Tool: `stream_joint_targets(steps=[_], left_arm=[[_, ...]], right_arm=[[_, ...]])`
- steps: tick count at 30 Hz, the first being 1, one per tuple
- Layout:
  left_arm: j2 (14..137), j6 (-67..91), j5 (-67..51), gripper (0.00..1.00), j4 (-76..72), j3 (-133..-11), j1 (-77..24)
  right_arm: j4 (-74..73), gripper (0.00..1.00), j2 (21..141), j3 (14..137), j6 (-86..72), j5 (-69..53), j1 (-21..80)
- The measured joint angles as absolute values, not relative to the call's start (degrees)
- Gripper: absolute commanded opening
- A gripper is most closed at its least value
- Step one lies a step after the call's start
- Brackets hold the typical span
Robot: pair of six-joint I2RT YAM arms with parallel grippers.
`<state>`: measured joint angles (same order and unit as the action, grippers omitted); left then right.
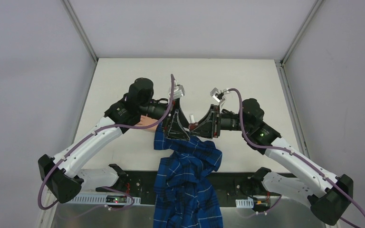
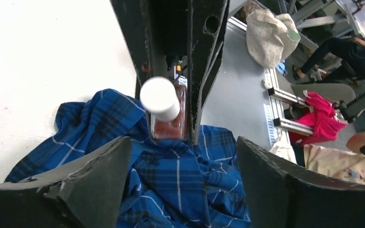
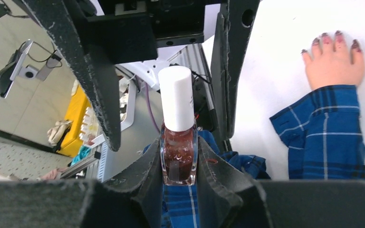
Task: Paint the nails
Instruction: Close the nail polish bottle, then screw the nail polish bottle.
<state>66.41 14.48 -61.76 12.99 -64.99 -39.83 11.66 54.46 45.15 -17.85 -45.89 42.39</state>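
Elbows out, the left arm [image 1: 95, 137] and right arm [image 1: 290, 154] fold inward, wrists nose to nose over the middle of the desk [image 1: 123, 76]. The right gripper [image 3: 179, 152] pinches a polish bottle [image 3: 178, 159] by its glass body. The left gripper [image 2: 183, 147] is spread wide around the white cap [image 3: 177, 95] (not touching it). The nails [image 3: 330, 40], dark reddish-purple, tip a pale hand [image 3: 333, 64] lying flat left of centre, its plaid sleeve [image 1: 185, 180] trailing over the near edge.

Setting: robotics laboratory. Evidence: white tabletop [image 1: 123, 76] boxed by plain grey panels [image 1: 28, 71] on silver metal framing [image 1: 81, 29]. Beyond are silver aluminium-profile racks [image 2: 285, 126], a yellow plastic bin [image 3: 76, 118] and a seated dark-clothed person [image 2: 347, 52].
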Motion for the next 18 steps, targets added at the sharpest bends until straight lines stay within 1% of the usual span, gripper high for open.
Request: stream_joint_targets(steps=[4,10,14,18], left_arm=[[64.1,14.1,-58.4,0.9,13.7,-64.0,-39.8],[60.1,14.1,-50.4,0.91,14.3,-62.8,-39.7],[57.4,14.6,-40.7,0.9,14.3,-62.4,-39.7],[54.3,17.9,-30.2,0.88,14.0,-61.5,-39.7]], right_arm=[[10.4,0.0,52.1,44.8,-16.6,-42.7,42.3],[7.5,0.0,48.3,42.6,-13.8,-36.7,43.3],[7.2,0.0,46.9,40.0,-11.5,-28.1,47.2],[9.1,0.0,46.7,36.8,-8.9,-15.7,54.2]])
